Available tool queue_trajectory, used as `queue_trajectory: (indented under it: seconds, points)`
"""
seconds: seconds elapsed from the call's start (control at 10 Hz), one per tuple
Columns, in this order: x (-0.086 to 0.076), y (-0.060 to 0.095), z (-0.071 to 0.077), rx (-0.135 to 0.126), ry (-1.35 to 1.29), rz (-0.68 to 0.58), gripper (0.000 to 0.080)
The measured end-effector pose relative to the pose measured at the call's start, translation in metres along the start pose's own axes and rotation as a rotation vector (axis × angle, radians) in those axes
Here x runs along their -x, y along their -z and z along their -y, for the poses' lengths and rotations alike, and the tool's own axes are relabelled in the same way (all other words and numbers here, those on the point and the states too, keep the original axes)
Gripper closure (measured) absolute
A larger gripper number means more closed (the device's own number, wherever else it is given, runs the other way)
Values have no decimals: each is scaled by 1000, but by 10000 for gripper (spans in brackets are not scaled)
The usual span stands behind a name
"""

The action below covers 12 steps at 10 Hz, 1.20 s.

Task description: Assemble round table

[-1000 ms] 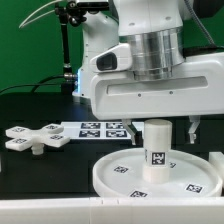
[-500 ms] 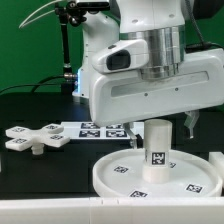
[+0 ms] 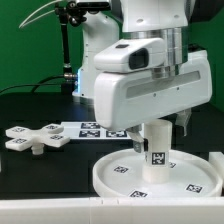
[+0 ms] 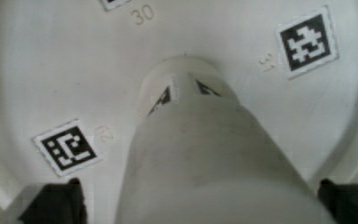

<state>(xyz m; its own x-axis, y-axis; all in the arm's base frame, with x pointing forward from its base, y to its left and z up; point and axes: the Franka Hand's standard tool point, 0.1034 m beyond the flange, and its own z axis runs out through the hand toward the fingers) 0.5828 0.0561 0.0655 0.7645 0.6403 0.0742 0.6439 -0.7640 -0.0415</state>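
- White cylinder leg (image 3: 156, 152) stands upright on round disc (image 3: 106, 172).
- Tool (image 4: 197, 204) spread wide, straddling the leg.
- Cross-shaped piece (image 3: 35, 138) lies apart on worktop (image 3: 40, 172).

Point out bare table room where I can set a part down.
Bare black table lies on the camera's side of the cross-shaped piece, at the exterior view's left of the round disc. Crowded: the disc's middle, where the leg stands under the open claw.
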Motion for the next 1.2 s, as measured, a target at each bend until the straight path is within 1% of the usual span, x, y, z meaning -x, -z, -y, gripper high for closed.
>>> queue_trajectory:
  seconds: [0.3,0.6,1.0,1.2]
  points:
    - [-3,0,4,20,287,26,151]
    - [0,-1,3,25,509,41,151]
    - [2,-1,-1,28,699,53,151]
    - [4,-1,-4,33,844,70,151]
